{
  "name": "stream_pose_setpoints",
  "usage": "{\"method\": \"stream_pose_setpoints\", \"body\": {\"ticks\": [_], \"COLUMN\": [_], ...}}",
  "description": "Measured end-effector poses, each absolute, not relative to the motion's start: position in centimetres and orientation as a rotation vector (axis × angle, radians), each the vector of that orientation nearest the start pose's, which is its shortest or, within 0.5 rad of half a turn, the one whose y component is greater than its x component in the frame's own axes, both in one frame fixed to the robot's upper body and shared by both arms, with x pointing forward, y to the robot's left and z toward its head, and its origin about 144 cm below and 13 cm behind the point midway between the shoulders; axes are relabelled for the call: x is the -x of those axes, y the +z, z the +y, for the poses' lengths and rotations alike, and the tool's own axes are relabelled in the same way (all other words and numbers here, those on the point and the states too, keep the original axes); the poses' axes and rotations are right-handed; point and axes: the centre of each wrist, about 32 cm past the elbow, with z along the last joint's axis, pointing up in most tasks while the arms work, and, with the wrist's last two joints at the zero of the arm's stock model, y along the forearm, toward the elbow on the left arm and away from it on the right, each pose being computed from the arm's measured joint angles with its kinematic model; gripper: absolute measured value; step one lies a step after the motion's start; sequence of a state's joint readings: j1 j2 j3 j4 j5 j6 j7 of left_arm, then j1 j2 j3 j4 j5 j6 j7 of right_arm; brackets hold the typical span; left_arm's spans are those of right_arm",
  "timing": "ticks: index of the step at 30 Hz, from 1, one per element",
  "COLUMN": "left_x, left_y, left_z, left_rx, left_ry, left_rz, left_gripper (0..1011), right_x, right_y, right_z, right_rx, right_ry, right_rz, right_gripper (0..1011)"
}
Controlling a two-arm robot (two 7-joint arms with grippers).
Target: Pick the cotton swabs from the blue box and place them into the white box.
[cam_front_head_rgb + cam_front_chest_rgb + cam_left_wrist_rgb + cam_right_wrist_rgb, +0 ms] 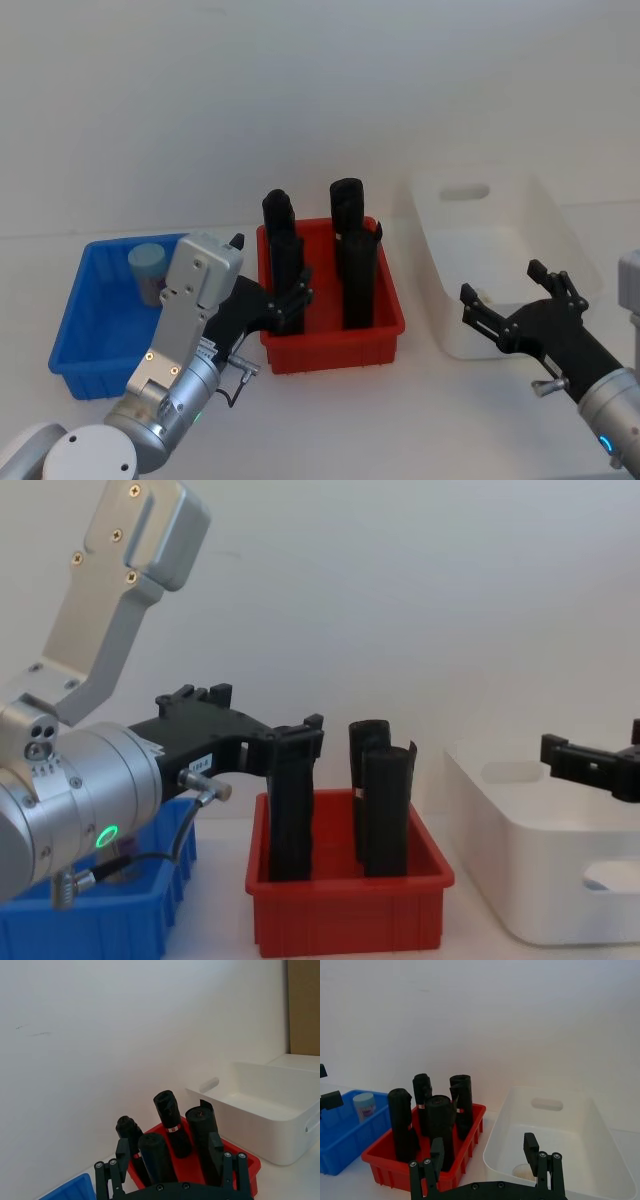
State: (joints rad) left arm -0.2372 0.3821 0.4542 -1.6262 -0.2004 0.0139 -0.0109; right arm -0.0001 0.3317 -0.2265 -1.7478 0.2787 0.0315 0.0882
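Note:
One cotton swabs jar (148, 270) with a pale blue lid stands upright in the far part of the blue box (75, 335); the right wrist view also shows this jar (364, 1105). My left gripper (292, 300) hangs open and empty between the blue box and the red bin, level with the black objects' tops (270, 720). Over the near left part of the white box (560, 240), my right gripper (505, 285) is open and holds nothing. A pale rounded thing (524, 1171) lies on the white box's floor under it; I cannot tell what it is.
A red bin (335, 345) stands between the two boxes and holds several tall black upright objects (355, 270). My left fingers (122, 1152) are close to the nearest of them. A white wall rises behind the table.

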Motion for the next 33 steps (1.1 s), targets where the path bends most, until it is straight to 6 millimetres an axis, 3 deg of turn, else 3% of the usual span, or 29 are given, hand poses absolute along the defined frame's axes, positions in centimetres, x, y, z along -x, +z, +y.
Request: {"method": "stream_pose_setpoints", "body": {"ticks": [17, 33], "left_x": [-49.2, -49.2], "left_y": [120.4, 120.4], "left_z": [19.8, 19.8], "left_rx": [-0.061, -0.061], "left_ry": [1.124, 1.124], "left_rz": [-0.268, -0.268], "left_gripper": [999, 1000], "right_x": [-48.5, -54.6], "right_y": [117.5, 116.6], "right_z": [-23.2, -21.1], "right_rx": [0.015, 0.029], "right_ry": [-1.132, -1.02], "right_rz": [-0.105, -0.14], "right_gripper": [1001, 1001]}}
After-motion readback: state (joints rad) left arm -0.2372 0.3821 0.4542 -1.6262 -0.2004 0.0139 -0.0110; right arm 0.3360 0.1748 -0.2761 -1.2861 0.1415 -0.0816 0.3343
